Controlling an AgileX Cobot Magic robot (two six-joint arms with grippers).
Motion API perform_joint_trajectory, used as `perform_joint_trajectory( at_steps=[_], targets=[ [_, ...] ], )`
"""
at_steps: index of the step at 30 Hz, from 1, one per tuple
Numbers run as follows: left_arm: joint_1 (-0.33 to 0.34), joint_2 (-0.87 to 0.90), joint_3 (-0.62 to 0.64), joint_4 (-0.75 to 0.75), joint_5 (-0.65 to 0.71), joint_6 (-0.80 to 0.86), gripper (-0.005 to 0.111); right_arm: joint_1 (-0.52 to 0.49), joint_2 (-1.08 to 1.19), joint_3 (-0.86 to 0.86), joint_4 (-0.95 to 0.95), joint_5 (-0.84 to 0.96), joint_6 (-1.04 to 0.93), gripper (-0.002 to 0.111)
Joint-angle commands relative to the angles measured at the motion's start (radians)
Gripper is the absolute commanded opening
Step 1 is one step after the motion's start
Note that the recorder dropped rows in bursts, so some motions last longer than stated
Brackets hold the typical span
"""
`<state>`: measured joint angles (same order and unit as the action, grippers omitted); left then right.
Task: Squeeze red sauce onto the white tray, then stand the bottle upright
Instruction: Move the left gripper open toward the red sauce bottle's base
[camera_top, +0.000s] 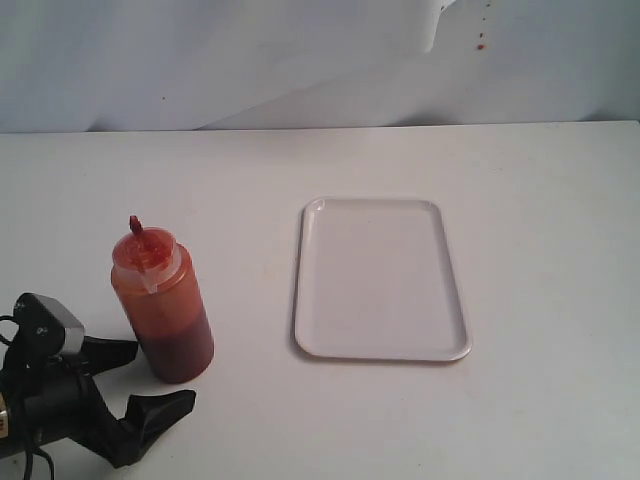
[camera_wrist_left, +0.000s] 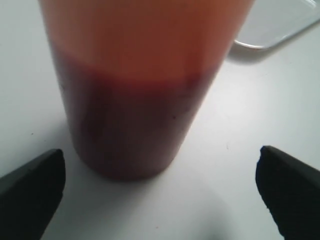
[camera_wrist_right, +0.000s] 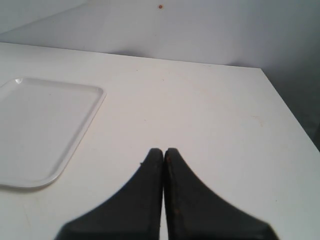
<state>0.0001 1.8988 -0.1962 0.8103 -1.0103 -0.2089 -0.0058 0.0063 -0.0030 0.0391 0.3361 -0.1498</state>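
Locate left tool (camera_top: 166, 370) nearest, jaws spread wide, flanking base of bottle (camera_top: 165, 310) without contact. Note bottle upright on table (camera_top: 540, 250), left of tray (camera_top: 382, 280) in exterior view and apart from it, about half full of sauce (camera_top: 180, 350). Confirm tray bare: no sauce on it. Note right tool (camera_wrist_right: 164, 150) pressed together, empty, over table beside tray. Judge task not begun. Treat grasping, carrying over tray, squeezing and re-standing as outstanding.
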Motion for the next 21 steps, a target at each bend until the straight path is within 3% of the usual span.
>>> perform_joint_trajectory(
  at_steps=[1,21],
  targets=[
    [-0.004,0.003,-0.005,-0.003,-0.010,0.008,0.097,-0.006,-0.006,0.003,-0.002,-0.002,0.002,0.000],
    [-0.004,0.003,-0.032,-0.035,-0.022,0.002,0.097,-0.006,-0.006,0.003,-0.002,-0.002,0.002,0.000]
  ],
)
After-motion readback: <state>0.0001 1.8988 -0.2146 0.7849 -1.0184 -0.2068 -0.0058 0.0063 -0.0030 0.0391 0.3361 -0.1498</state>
